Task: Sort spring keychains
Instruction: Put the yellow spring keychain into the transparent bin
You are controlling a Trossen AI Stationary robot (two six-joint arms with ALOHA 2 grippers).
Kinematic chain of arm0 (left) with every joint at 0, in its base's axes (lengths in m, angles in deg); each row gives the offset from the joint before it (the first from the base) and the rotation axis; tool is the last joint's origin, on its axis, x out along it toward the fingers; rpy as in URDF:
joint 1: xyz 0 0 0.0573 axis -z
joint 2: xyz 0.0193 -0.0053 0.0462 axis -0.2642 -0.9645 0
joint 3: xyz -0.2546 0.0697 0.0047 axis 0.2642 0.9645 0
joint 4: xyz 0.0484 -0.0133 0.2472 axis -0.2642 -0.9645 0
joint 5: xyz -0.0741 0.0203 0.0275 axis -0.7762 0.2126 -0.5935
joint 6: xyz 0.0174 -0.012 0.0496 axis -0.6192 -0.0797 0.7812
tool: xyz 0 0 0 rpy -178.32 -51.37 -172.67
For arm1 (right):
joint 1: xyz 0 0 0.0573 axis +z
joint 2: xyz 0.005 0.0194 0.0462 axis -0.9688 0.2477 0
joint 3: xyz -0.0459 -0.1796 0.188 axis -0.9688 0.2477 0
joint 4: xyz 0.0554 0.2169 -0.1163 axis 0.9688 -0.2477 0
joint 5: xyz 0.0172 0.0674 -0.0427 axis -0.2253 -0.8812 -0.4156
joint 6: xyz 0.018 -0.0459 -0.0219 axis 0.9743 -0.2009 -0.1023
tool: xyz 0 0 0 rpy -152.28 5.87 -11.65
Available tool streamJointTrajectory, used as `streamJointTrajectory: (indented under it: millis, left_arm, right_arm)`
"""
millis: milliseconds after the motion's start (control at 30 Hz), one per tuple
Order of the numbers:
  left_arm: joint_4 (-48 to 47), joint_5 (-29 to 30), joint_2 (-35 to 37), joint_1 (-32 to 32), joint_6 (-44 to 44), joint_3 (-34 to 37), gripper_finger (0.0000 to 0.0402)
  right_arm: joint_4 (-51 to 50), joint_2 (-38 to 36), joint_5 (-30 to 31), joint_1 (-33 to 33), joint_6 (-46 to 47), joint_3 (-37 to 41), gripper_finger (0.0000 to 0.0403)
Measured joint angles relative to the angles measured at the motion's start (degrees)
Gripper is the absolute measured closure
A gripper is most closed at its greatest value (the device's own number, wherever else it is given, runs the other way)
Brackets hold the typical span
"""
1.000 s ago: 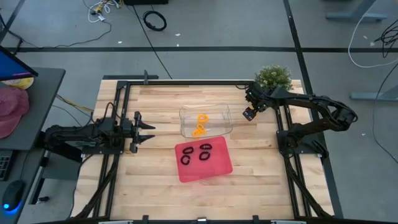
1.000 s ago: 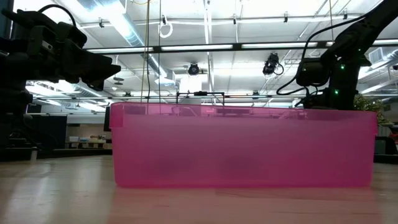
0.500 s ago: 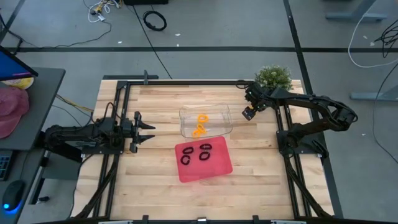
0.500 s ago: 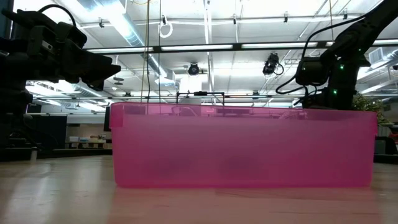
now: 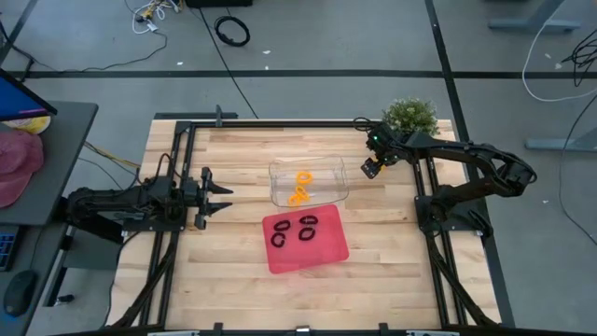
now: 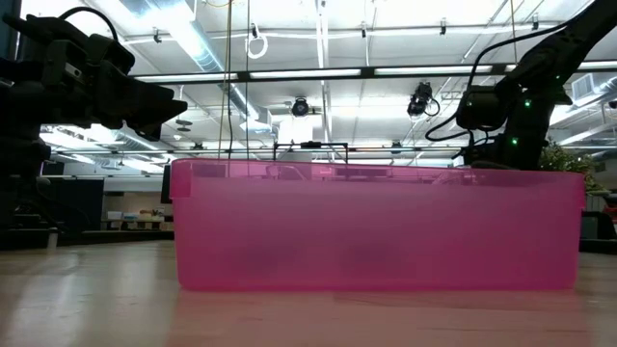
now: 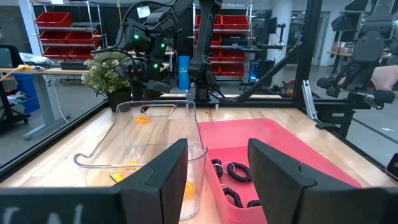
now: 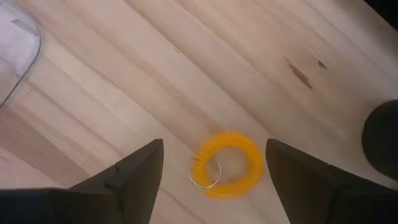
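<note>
Look at the left of the high view first. Your left gripper (image 5: pixel 222 199) waits there, near the table's left edge, with its fingers apart and nothing between them.

In the middle sits the clear tray (image 5: pixel 338 175) with orange rings (image 5: pixel 300 187) inside it. Just below it in the frame is the red tray (image 5: pixel 332 251), and the black rings (image 5: pixel 295 230) lie in it. I count about four black ones, so that color looks done.

At the upper right, your right gripper (image 5: pixel 367 157) hangs over the wood just right of the clear tray. Its fingers are wide apart and hold nothing. In the right wrist view, one orange ring (image 8: pixel 227 165) lies flat on the bare table between them. That one looks like the last left to sort; it needs grabbing and dropping in the clear tray.

The table (image 5: pixel 233 280) is pale wood boards in a black frame. A small plant (image 5: pixel 410 115) stands at its upper right corner. The room has a gray floor with cables, and red bins on shelves far behind.
</note>
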Motion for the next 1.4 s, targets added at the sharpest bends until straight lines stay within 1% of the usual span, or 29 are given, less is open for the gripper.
streamJointTrajectory:
  millis: [333,467,700,867,1033,1267,1400]
  left_arm:
    - [0.0,0.0,0.0,0.02,0.0,0.0,0.0229]
    - [0.0,0.01,0.01,0.0,0.0,0.02,0.0229]
    - [0.0,0.0,0.02,0.02,0.0,0.02,0.0229]
    - [0.0,0.0,0.0,0.02,0.0,0.01,0.0229]
    - [0.0,0.0,0.02,0.01,0.0,0.01,0.0229]
    - [0.0,0.0,0.0,0.0,0.0,0.0,0.0229]
    - [0.0,0.0,0.01,0.01,0.0,0.0,0.0229]
  right_arm:
    - [0.08,3.44,0.06,-0.03,1.03,0.0,0.0117]
    - [1.72,4.95,-0.07,-0.77,1.33,0.0,0.0117]
    - [0.0,7.66,-0.4,-2.82,2.4,0.0,0.0117]
    - [0.55,9.63,-0.37,-3.37,2.0,0.02,0.0117]
    - [2.68,9.88,-0.34,-3.36,1.76,0.02,0.0117]
    - [3.11,9.88,-0.36,-3.34,1.79,0.07,0.0117]
    - [5.29,9.84,-0.5,-3.37,2.19,1.63,0.0117]
